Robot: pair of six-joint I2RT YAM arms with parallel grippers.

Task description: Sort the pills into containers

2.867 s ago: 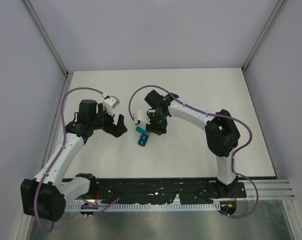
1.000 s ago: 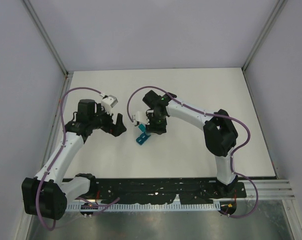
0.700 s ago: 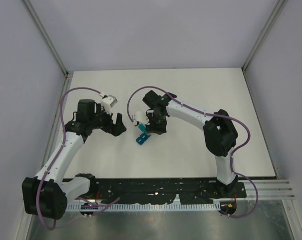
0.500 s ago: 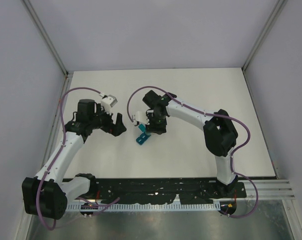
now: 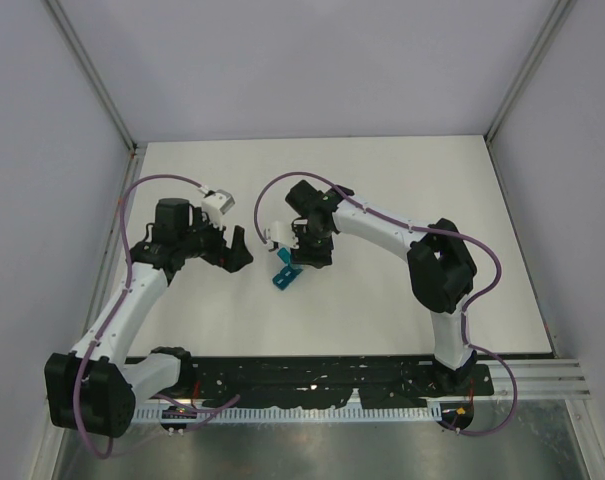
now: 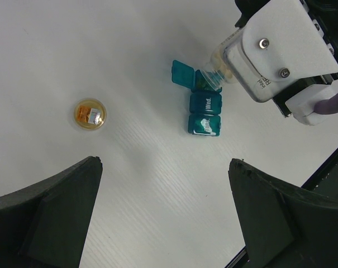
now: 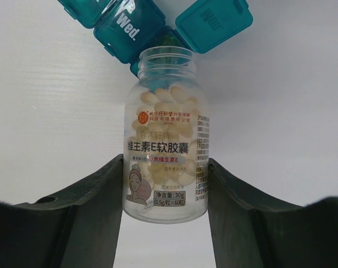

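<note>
Seen from above, with the teal pill organiser as dial centre and twelve toward the far wall, the approach from 1 o'clock is blocked by the right gripper and the clear pill bottle clamped in it, mouth right over the end compartment beside its flipped-open lid. The left gripper, fingers spread, hangs at 10 o'clock, with bare table between it and the strip. From 4 round to 8 o'clock the white table lies bare, and in the left wrist view the round cap lies well apart at the organiser's 9 o'clock.

Top cam overhead; wrist cams close (share containers).
</note>
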